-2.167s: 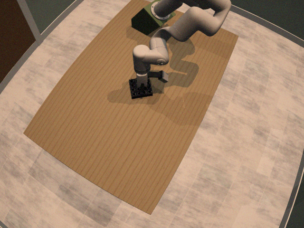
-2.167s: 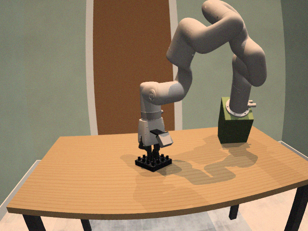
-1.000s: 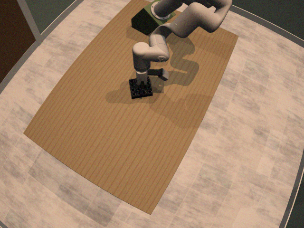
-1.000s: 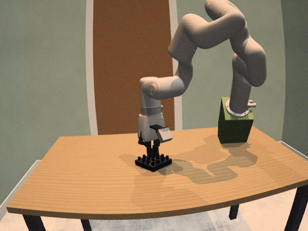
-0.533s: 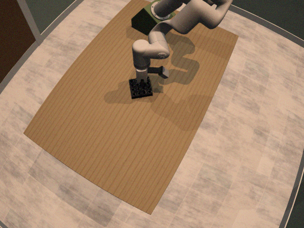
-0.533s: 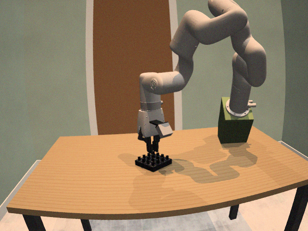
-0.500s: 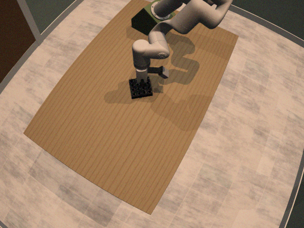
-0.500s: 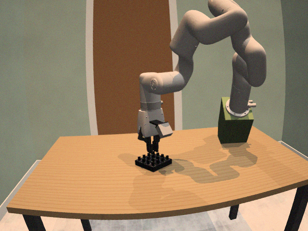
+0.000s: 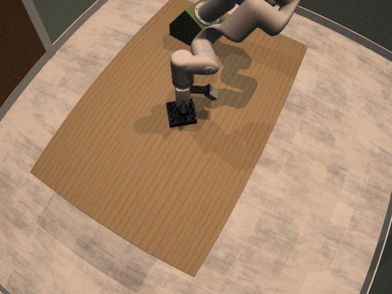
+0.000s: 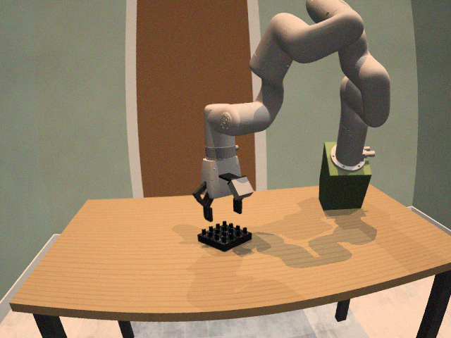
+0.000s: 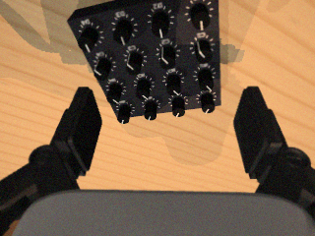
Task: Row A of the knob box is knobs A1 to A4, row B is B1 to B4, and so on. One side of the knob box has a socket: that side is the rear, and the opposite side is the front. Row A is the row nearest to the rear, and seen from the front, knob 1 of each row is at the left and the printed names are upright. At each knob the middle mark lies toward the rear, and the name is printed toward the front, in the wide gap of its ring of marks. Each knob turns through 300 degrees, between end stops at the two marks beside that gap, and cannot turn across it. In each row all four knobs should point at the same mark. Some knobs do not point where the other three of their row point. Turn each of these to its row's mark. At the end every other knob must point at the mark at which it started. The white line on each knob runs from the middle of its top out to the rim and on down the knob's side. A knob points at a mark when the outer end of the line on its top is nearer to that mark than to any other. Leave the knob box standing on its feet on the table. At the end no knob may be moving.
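Wrist view: fingers of the gripper (image 9: 183, 109) (image 10: 223, 216) (image 11: 167, 133) spread wide, gripping nothing! Knob box (image 9: 171, 124) (image 10: 224, 247) (image 11: 148, 40) up at upper centre, beyond the fingertips, nearest knobs just ahead of the gap, but likely up and back, away from the box!
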Motion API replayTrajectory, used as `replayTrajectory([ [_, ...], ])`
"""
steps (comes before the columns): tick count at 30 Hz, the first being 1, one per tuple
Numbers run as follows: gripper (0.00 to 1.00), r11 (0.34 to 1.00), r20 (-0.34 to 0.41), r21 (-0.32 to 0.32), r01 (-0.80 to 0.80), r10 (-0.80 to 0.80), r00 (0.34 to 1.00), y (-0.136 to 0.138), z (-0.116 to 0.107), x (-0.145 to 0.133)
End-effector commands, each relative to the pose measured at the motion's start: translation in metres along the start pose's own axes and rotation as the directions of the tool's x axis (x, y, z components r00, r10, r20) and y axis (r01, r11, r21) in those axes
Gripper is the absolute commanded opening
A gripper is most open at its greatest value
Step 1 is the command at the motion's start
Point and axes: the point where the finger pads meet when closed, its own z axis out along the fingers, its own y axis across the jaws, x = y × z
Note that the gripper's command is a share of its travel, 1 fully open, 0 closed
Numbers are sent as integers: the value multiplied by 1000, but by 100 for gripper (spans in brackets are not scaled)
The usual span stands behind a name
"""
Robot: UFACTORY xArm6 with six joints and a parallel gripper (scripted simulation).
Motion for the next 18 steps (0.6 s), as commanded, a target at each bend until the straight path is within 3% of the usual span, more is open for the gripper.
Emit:
replayTrajectory([
  [1,100,1000,2,-3,1,-1,1000,1,-17,0],
  [8,100,1000,2,-3,1,-1,1000,1,-62,0],
  [10,100,1000,2,-3,1,-1,1000,1,-62,0],
  [18,100,1000,2,-3,1,-1,1000,1,-104,0],
])
